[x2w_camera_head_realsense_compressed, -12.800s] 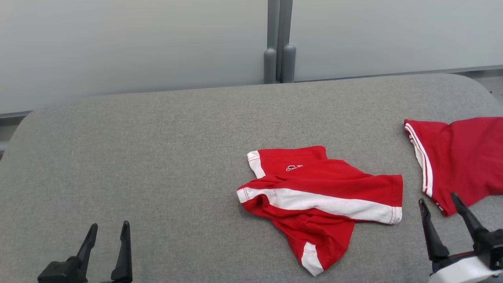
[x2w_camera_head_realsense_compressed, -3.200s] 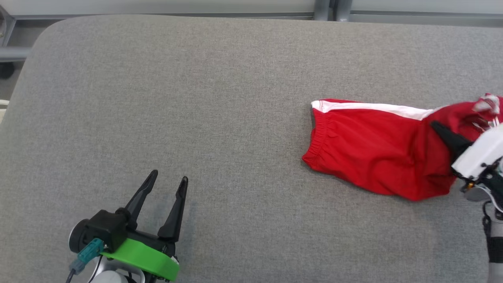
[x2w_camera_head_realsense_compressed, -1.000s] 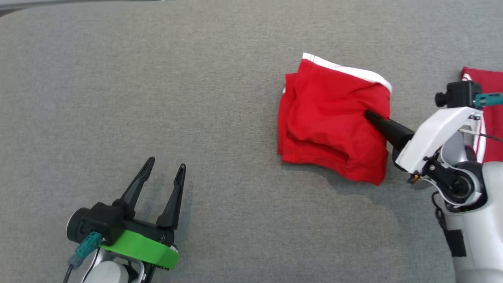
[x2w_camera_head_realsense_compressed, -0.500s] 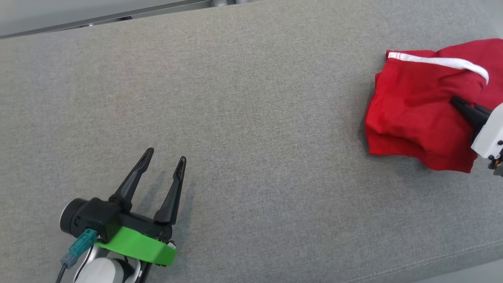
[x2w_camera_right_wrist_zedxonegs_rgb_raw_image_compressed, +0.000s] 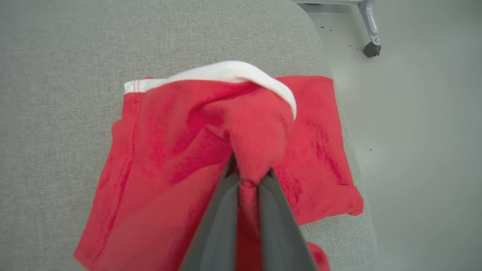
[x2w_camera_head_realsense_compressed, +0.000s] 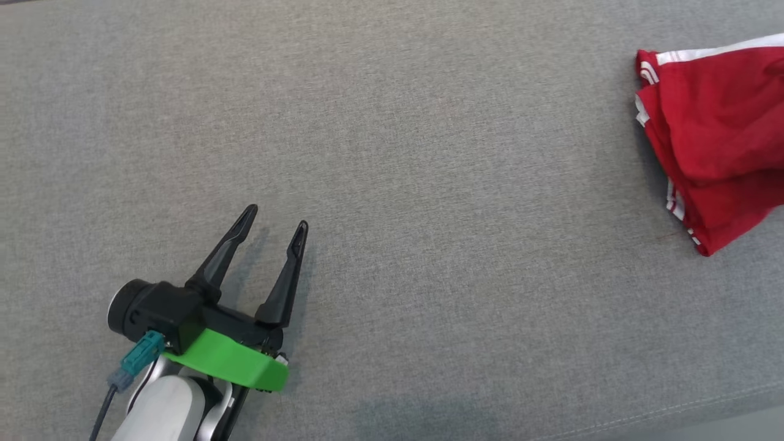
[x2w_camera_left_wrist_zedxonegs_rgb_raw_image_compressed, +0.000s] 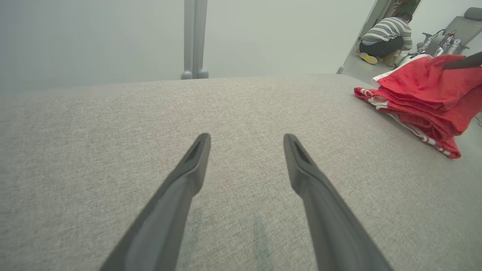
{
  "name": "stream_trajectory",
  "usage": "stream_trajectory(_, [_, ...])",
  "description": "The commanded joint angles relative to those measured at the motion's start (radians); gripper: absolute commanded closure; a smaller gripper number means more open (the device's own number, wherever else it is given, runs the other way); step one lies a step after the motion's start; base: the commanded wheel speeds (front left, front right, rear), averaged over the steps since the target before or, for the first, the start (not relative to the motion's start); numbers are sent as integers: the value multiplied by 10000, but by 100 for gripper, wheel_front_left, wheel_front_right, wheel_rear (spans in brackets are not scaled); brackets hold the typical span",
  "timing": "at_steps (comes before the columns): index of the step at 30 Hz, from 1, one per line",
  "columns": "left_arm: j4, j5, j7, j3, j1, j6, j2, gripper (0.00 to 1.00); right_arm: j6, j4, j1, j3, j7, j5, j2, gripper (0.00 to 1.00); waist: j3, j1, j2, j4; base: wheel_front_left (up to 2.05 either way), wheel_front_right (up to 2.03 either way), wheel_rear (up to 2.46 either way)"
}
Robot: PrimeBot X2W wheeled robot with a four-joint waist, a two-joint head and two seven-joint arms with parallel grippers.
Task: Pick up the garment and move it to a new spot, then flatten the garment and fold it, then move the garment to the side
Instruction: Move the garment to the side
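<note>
Grey fabric counter (x2w_camera_head_realsense_compressed: 392,122) fills my screen. My right jaws pinch a bunch of the red garment (x2w_camera_right_wrist_zedxonegs_rgb_raw_image_compressed: 169,124) at its right end, and my left jaws stand wide, well apart.

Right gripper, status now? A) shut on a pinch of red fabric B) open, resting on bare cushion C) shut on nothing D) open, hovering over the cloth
A: in the right wrist view the right gripper has its two fingers closed together, with a bunch of the red garment pinched between them.
</note>
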State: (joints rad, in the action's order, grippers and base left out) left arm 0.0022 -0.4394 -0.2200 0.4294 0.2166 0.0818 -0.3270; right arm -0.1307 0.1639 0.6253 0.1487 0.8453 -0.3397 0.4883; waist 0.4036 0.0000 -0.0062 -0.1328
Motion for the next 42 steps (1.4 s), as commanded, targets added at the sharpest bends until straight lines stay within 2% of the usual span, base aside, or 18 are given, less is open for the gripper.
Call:
stream_trajectory(1, [55, -65, -53, -11, 158, 37, 58, 0, 0, 122, 130, -67, 127, 274, 270, 100, 241, 0, 62, 336, 0, 0, 0])
stream_trajectory(2, [171, -88, -98, -15, 192, 34, 106, 0, 0, 296, 187, -158, 316, 519, 632, 93, 265, 0, 62, 462, 0, 0, 0])
stream_trajectory(3, [216, -108, -129, -22, 199, 32, 137, 0, 0, 377, 186, -180, 414, 601, 754, 74, 260, 0, 62, 511, 0, 0, 0])
stream_trajectory(4, [259, -126, -151, -31, 195, 27, 156, 0, 0, 467, 167, -148, 481, 654, 834, 61, 245, 0, 62, 553, 0, 0, 0])
stream_trajectory(5, [311, -151, -184, -44, 174, 17, 178, 0, 0, 554, 99, -139, 506, 690, 918, 22, 212, 0, 62, 585, 0, 0, 0])
stream_trajectory(6, [357, -170, -199, -56, 139, 5, 192, 0, 0, 619, 15, -148, 512, 745, 1013, 0, 169, 0, 62, 601, 0, 0, 0])
stream_trajectory(11, [516, -179, -270, -56, -57, -34, 250, 0, 0, 622, -407, -392, -335, 1162, 1375, 0, -166, 0, 62, 563, 0, 0, 0])
stream_trajectory(13, [516, -167, -299, -46, -129, -50, 274, 0, 1, 376, -365, -412, -1227, 1084, 1478, 0, -379, 0, 62, 548, 0, 0, 0])
stream_trajectory(17, [548, -190, -348, -135, -295, -225, 370, 0, 1, -266, -585, -461, -3346, 748, 1044, 0, -846, 0, 62, 565, 0, 0, 0])
stream_trajectory(22, [804, -351, -329, -371, -645, -606, 396, 0, -3, -1361, -1569, -117, -5753, 652, -210, 0, -1558, 0, 62, 798, 0, 0, 0])
stream_trajectory(24, [905, -382, -334, -529, -821, -780, 316, 0, 6, -1793, -2226, -113, -6357, 528, -788, 0, -1875, 0, 62, 944, 0, 0, 0])
stream_trajectory(28, [1094, -488, -364, -889, -1282, -1045, 145, 0, 4, -2379, -3821, -111, -7452, 1082, -1807, 0, -2365, 0, 62, 1352, 0, 0, 0])
stream_trajectory(29, [1178, -480, -372, -937, -1375, -1068, 95, 0, 0, -2383, -4291, -166, -7734, 1372, -1934, 0, -2488, 0, 62, 1494, 0, 0, 0])
stream_trajectory(34, [1567, -493, -435, -1346, -1843, -1129, -68, 0, 6, -1811, -5933, 232, -9481, 2528, -3391, 0, -2857, 0, 62, 1974, 0, 0, 0])
stream_trajectory(36, [1779, -471, -456, -1534, -1982, -1094, -109, 0, -2, -1399, -6365, 91, -10139, 3152, -3698, 0, -2961, 0, 62, 2112, 0, 0, 0])
stream_trajectory(39, [1891, -447, -448, -1725, -2070, -1073, -14, 0, 3, -943, -6630, 43, -10573, 3510, -3962, 0, -3092, 0, 62, 2215, 0, 0, 0])
stream_trajectory(42, [2051, -348, -455, -2064, -2237, -1009, 178, 0, 3, -560, -6843, -475, -10951, 3870, -4216, 0, -3271, 0, 62, 2337, 0, 0, 0])
